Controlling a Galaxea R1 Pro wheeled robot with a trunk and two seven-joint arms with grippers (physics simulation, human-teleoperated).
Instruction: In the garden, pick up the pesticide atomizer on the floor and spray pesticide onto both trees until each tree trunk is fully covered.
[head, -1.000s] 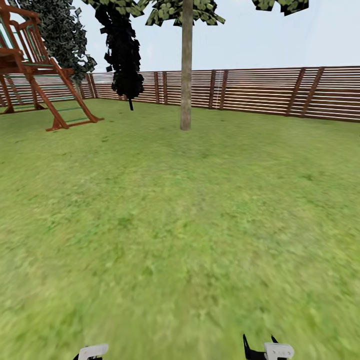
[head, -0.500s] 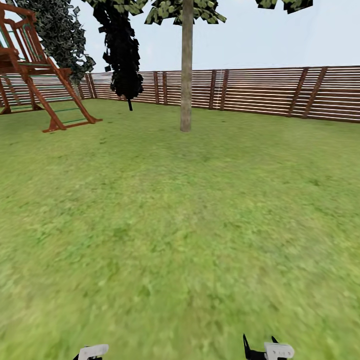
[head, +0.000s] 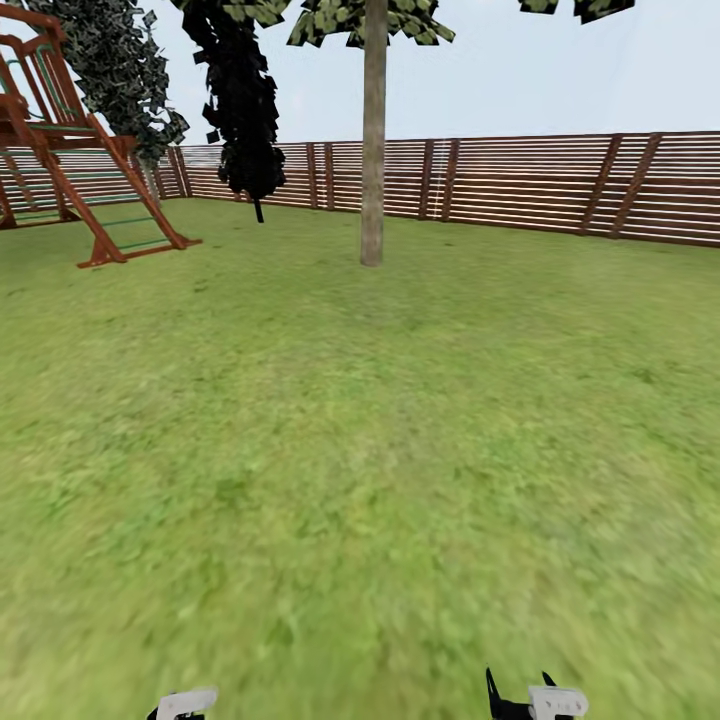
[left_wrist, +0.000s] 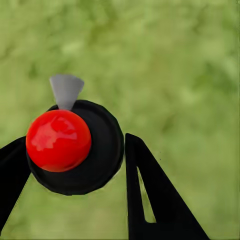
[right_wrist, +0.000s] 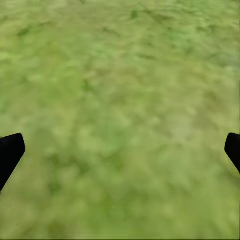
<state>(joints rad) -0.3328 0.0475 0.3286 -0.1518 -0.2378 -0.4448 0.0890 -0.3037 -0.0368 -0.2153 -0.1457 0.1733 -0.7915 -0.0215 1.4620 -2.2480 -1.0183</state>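
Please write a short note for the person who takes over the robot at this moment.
Left gripper: shut on the pesticide atomizer, red spot facing the wrist camera.
Right gripper: open, empty, above the grass.
One upright tree trunk stands ahead across the lawn, before the wooden fence; a play frame is at far left.
Done: atomizer picked up.
Left: approach, spray both trunks. No pesticide specks visible on this trunk.

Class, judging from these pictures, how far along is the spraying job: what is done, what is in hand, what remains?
Done: the pesticide atomizer sits between the left gripper's fingers, off the grass. In hand: the upright tree trunk stands ahead across the lawn, far off. Left: no pesticide specks show on it; both trees need spraying. The right gripper is open, empty.
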